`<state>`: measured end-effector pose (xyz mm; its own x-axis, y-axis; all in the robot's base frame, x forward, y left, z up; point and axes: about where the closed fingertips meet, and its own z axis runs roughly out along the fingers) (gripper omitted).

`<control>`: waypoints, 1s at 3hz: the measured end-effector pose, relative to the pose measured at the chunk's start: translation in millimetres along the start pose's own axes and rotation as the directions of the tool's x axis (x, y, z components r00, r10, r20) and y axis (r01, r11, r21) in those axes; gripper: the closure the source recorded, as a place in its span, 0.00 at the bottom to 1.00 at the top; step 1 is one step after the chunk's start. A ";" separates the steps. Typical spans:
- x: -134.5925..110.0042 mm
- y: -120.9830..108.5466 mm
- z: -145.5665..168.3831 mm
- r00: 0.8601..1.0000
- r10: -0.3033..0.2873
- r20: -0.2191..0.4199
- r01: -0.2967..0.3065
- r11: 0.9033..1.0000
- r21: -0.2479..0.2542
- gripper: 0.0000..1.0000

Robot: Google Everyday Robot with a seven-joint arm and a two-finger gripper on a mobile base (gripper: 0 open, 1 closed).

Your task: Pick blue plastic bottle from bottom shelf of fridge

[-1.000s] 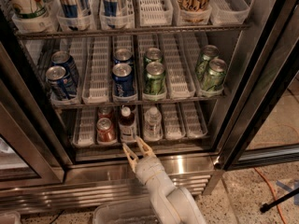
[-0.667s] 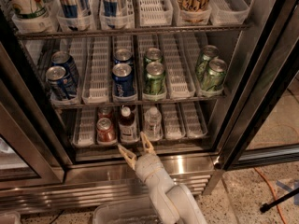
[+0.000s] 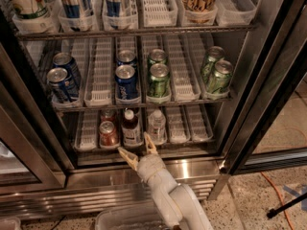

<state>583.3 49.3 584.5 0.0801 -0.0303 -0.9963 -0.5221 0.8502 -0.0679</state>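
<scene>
Blue plastic bottle (image 3: 130, 128) stands just past my spread claw (image 3: 137, 148); I should go straight, missing the red can (image 3: 108, 134).

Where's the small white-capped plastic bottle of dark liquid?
In camera view, the bottle stands on the bottom shelf between the red can, left, and clear water bottle, beyond the open gripper.

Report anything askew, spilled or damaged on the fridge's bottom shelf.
Nothing stands out. On the bottom shelf, the red can, blue plastic bottle and clear water bottle stand upright in adjacent lanes, with no spill visible. The gripper hovers just in front of the shelf, fingers open, holding nothing.
</scene>
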 end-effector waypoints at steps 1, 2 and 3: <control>-2.8 -2.8 11.1 1.000 -0.008 0.008 0.008 1.000 -0.009 0.30; -6.3 -7.1 21.9 1.000 -0.021 0.019 0.021 1.000 -0.014 0.33; -6.7 -11.4 32.7 0.999 -0.031 0.021 0.032 0.999 -0.018 0.40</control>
<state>616.5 57.0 593.7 0.1140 -0.0462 -0.9924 -0.5349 0.8389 -0.1005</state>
